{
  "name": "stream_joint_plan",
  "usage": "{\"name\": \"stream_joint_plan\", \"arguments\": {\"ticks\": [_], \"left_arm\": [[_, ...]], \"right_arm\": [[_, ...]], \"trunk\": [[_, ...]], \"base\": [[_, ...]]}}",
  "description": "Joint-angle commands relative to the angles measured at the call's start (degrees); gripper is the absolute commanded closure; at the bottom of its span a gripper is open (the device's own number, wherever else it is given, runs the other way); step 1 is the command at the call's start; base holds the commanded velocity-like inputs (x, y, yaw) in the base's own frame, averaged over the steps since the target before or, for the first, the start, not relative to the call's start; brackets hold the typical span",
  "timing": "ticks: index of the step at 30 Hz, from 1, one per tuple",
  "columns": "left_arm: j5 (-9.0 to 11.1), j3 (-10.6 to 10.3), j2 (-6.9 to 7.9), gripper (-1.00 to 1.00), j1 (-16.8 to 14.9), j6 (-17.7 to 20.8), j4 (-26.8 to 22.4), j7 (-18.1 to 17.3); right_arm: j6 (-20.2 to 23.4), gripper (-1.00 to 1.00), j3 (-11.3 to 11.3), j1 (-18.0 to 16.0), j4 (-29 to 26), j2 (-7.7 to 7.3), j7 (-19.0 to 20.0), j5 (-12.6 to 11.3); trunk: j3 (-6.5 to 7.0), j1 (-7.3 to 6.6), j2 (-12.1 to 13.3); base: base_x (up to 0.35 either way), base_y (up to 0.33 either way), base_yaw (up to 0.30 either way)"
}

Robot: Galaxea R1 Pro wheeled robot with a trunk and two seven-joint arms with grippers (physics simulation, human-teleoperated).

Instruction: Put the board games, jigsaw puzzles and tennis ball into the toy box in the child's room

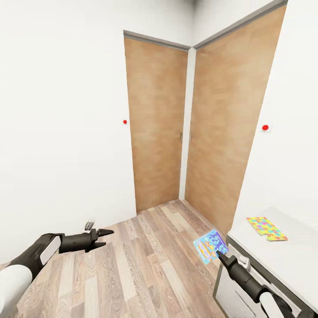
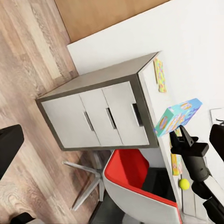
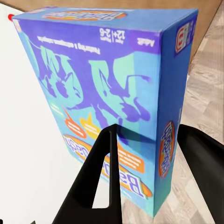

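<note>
Board game (image 3: 112, 88), the mostly blue box, carries orange lettering on its face and a small line of print along its top edge, but the words are upside down and mostly too blurred to read; a small red logo sits at one upper corner of its narrow side. The right gripper (image 3: 149, 154) pinches this box near its lower edge, one black finger (image 3: 100, 177) flat on the printed face and the other behind the narrow side, the jaws closed only as far as the box's thickness. In the head view the box (image 1: 210, 245) stands tilted above the wood-plank floor (image 1: 141, 265), just off the near corner of the desk (image 1: 282, 260), with the right gripper (image 1: 222, 256) under it.

A jigsaw puzzle (image 1: 266, 228) lies flat on the desk near its far edge, well apart from the held box. The left wrist view shows the tennis ball (image 2: 184, 184) on the desk top and a red chair (image 2: 135, 182) by the white drawer fronts (image 2: 100, 120).

The left gripper (image 1: 100, 237) hangs over the floor, its fingers spread wide and holding nothing.
</note>
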Motion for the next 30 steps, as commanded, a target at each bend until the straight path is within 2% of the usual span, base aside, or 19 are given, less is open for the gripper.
{"name": "stream_joint_plan", "arguments": {"ticks": [1, 30], "left_arm": [[0.33, -0.27, 0.07, -1.00, -0.01, 0.27, -0.01, -0.06], [0.33, -0.28, 0.15, -1.00, -0.01, 0.27, -0.01, -0.06]], "right_arm": [[0.53, 1.00, -0.14, -0.05, 0.04, 0.02, 0.08, -0.49], [0.51, 1.00, -0.14, -0.05, 0.04, 0.02, 0.16, -0.50]], "trunk": [[-0.02, 0.02, -0.05], [-0.02, 0.02, -0.05]], "base": [[0.000, 0.000, -0.278], [0.000, 0.000, -0.278]]}}
